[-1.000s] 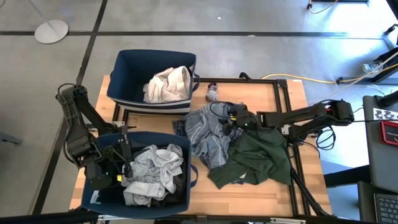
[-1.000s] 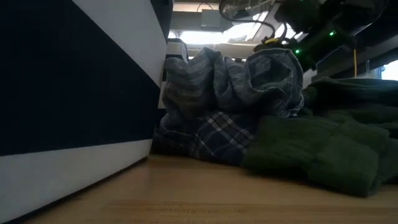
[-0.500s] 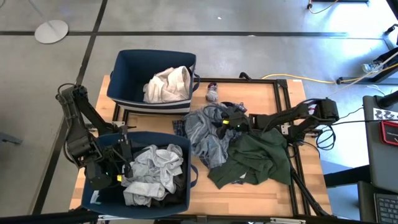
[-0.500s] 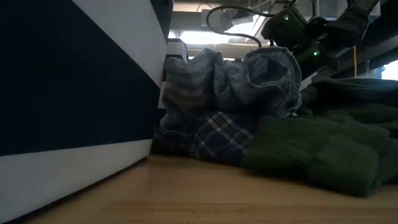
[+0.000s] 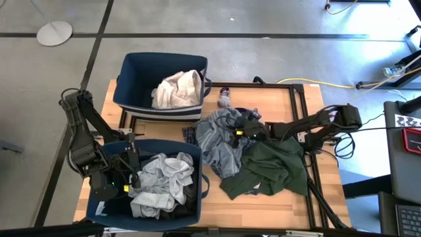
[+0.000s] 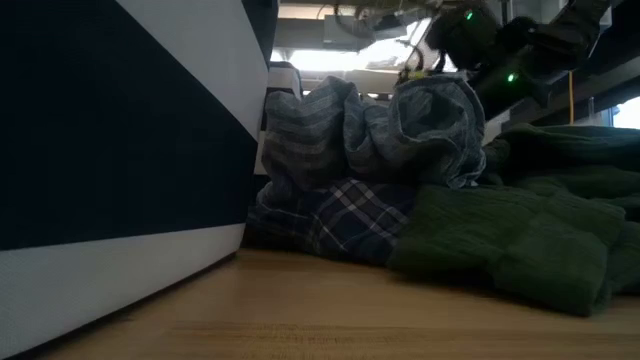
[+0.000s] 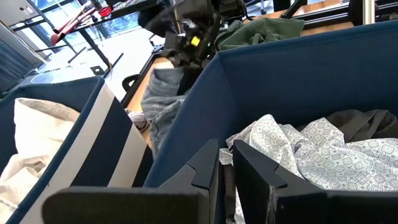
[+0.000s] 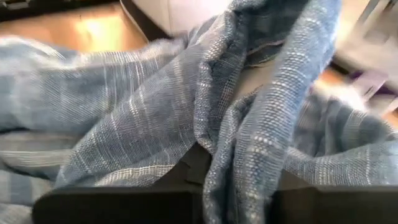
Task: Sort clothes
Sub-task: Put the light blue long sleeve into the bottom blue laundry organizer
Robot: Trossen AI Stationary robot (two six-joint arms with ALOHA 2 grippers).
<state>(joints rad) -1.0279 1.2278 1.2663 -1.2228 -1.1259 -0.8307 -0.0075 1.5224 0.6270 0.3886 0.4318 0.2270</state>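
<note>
1. Since a second ago the right gripper (image 5: 235, 129) has moved only a little over the grey-blue striped garment (image 5: 220, 141), and its fingers have come together with a fold of that cloth between them; the right wrist view is filled with striped fabric pressed around the dark fingers, whose tips are buried.
2. The table (image 5: 263, 201) carries the loose pile: striped garment on top, green one spread beside it toward the right arm.
3. The blue plaid garment (image 6: 345, 215) lies under the striped one; only its edge shows in the low view, and from above it is nearly covered.
4. The near bin (image 5: 195, 153) holds a pale patterned garment (image 5: 161, 184) with something dark grey (image 7: 364, 121) beneath it, mostly hidden.
5. The far bin (image 5: 131, 72) holds a white/cream garment (image 5: 176, 89).
6. The left gripper (image 7: 225, 163) hangs inside the near bin, just above the patterned cloth, fingers nearly together and holding nothing.
7. A small grey-purple sock (image 5: 225, 99) lies alone on the table beside the far bin.
</note>
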